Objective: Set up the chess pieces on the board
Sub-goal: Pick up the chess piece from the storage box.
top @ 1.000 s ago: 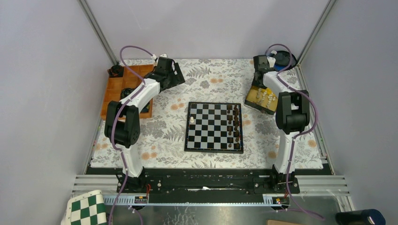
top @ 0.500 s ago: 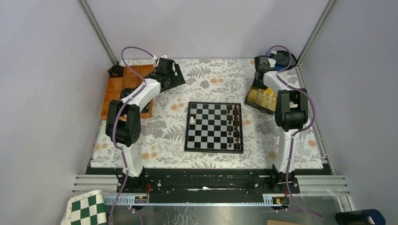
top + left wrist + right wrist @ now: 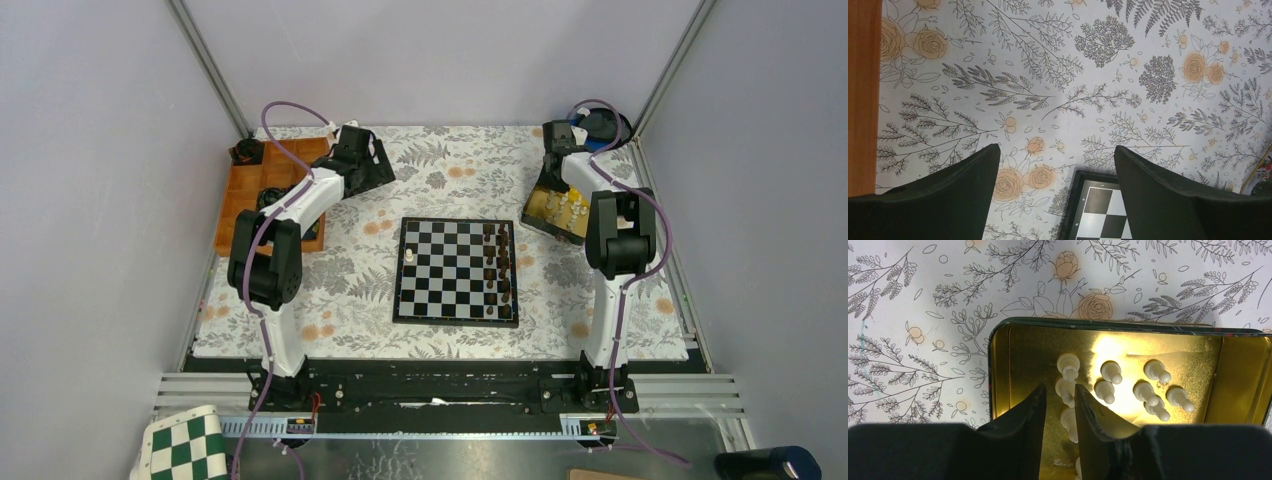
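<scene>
The black-framed chessboard (image 3: 457,271) lies mid-table. One white piece (image 3: 410,256) stands on its left side, and dark pieces (image 3: 503,262) line its right side. Several cream pieces (image 3: 1108,375) lie in a gold tin (image 3: 1198,355), which also shows in the top view (image 3: 556,210). My right gripper (image 3: 1060,386) hangs over the tin's left part. Its jaws are a narrow gap apart, with pieces lying in the tin below the gap. My left gripper (image 3: 1057,155) is wide open and empty above the cloth, by the board's corner (image 3: 1074,205).
An orange wooden tray (image 3: 262,190) sits at the back left, its edge showing in the left wrist view (image 3: 863,100). A dark round object (image 3: 603,125) is in the back right corner. A green-and-white checkered board (image 3: 185,445) lies off the table at the front left.
The left arm's elbow has drifted slightly to the right. The right gripper has stayed over the tin.
</scene>
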Robot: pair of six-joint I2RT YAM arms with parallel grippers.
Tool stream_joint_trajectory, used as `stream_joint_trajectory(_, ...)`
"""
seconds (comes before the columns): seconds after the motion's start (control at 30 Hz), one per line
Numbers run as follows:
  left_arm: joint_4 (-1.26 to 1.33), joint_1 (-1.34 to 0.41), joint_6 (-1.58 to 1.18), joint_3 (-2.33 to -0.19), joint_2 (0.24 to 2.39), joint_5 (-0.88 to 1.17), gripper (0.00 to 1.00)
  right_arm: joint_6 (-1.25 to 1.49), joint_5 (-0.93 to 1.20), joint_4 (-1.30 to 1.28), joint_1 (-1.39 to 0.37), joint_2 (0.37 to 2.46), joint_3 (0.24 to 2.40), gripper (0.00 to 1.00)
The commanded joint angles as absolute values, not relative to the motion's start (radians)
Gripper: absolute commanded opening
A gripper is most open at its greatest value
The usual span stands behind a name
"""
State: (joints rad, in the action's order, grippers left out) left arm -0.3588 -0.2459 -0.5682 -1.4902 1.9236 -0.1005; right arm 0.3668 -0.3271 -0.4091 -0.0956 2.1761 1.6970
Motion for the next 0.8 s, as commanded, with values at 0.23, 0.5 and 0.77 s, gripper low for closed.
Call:
stream_joint_trajectory(0.23,-0.345,-0.241,-0.556,-1.511,1.942,-0.102,0.91,0.377,-0.311,-0.403,-0.086,2.192,1.707,0.25)
stream_joint_trajectory(0.5,-0.346,-0.241,-0.557,-1.507,1.941,-0.097,0.91,0.379,-0.311,-0.417,-0.082,2.193,1.707,0.1)
stream_joint_trajectory(0.77,-0.352,-0.241,-0.561,-1.489,1.906,-0.098,0.9,0.371,-0.315,-0.412,-0.082,2.144,1.691,0.0)
